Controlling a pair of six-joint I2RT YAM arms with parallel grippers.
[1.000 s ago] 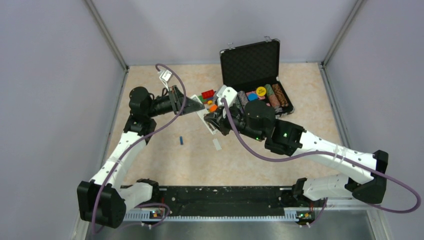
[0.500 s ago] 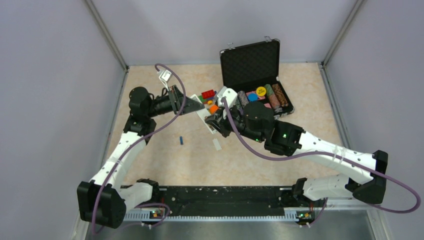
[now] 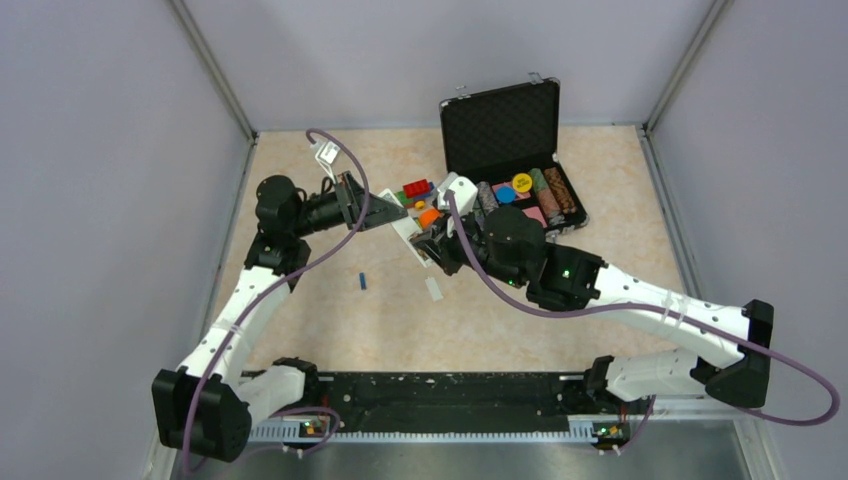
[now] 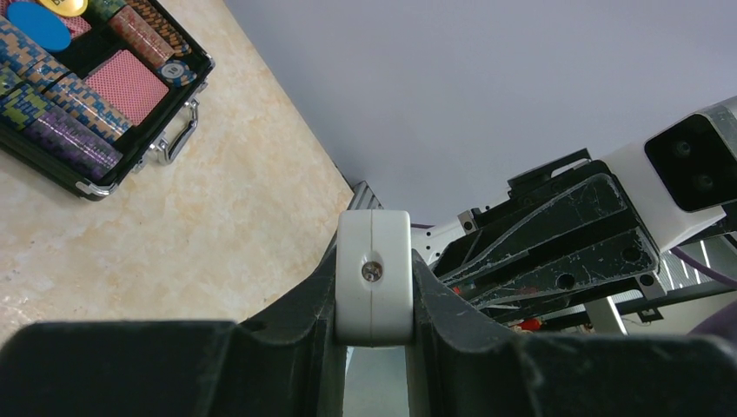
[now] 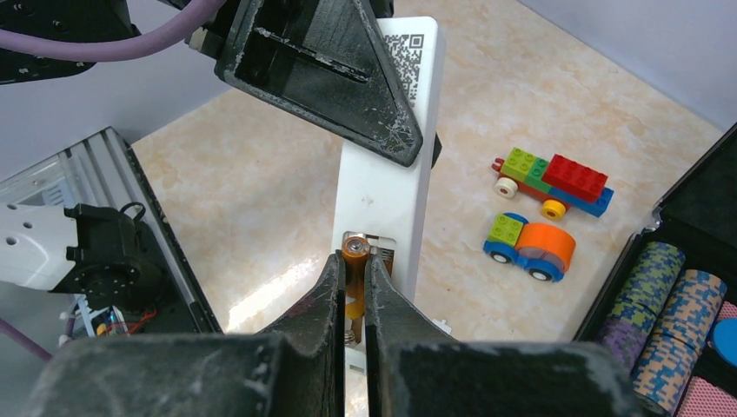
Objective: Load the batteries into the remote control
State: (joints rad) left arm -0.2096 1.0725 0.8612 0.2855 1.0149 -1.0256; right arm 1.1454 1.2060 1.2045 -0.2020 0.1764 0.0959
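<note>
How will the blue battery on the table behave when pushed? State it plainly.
The blue battery lies on its side on the smooth table; as a thin cylinder it will probably roll if pushed across its length. It looks tiny, so it is likely light and easy to flick away.

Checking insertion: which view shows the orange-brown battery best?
Right wrist: the orange-brown battery is pinched in the right end effector at the bay of the remote control. Top external: hidden by that end effector; left wrist shows only the remote's end.
</note>
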